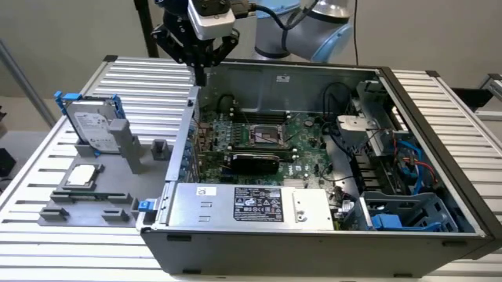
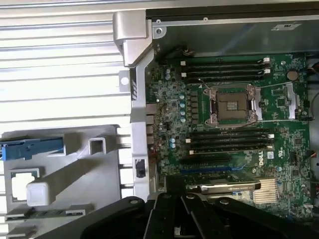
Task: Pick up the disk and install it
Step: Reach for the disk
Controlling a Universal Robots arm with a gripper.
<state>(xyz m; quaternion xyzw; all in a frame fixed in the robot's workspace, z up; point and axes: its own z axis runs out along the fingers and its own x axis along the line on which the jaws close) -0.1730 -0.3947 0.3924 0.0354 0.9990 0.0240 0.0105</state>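
End effector point(image 1: 201, 74) hangs empty over the open computer case point(image 1: 274, 252) rim, opening I cannot tell; disk point(image 1: 90, 124) at my 8 o'clock, upright in grey holder point(image 1: 110, 182) on the surface, probably propped to offer its edges.

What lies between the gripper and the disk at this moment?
In the exterior view, slatted table and the grey holder's upright block separate the gripper from the disk.
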